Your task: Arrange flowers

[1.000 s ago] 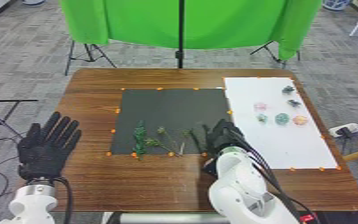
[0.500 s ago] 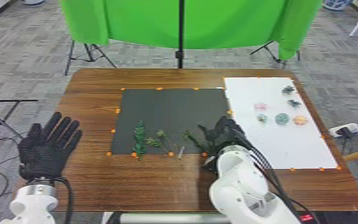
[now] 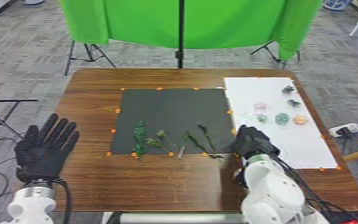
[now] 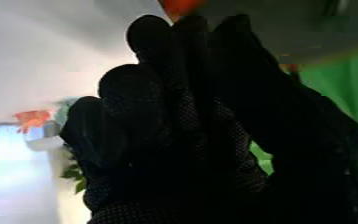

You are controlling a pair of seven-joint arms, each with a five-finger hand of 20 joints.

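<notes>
Head view: Four green stems lie side by side on the near part of a dark mat [image 3: 171,102] on the brown tabletop [image 3: 149,185]: a full leafy stem [image 3: 140,140] on the left, a stem with paler tips [image 3: 155,143] next to it, then a slim green stem [image 3: 193,139] and a darker stem [image 3: 206,137], whose base reaches the mat's near edge. On the white sheet [image 3: 255,92] along the tabletop's right side are a pink piece [image 3: 261,106], a small green piece [image 3: 262,118], a teal piece [image 3: 282,119] and an orange piece [image 3: 300,120], with two dark pieces [image 3: 294,103] nearer the sheet's far right corner. The robot's right hand [image 3: 255,142] is by the sheet's left edge, just beside the mat's near right corner and apart from the darker stem. The left hand [image 3: 42,156] is held above the tabletop's left edge, its straight fingers spread.

Right wrist view: The right hand's fingers [image 4: 149,40] are curled and pressed close together; whether anything lies between them cannot be told. Beyond the glove are a blurred orange shape [image 4: 33,119], green leaves [image 4: 73,173] and green cloth [image 4: 344,90].
</notes>
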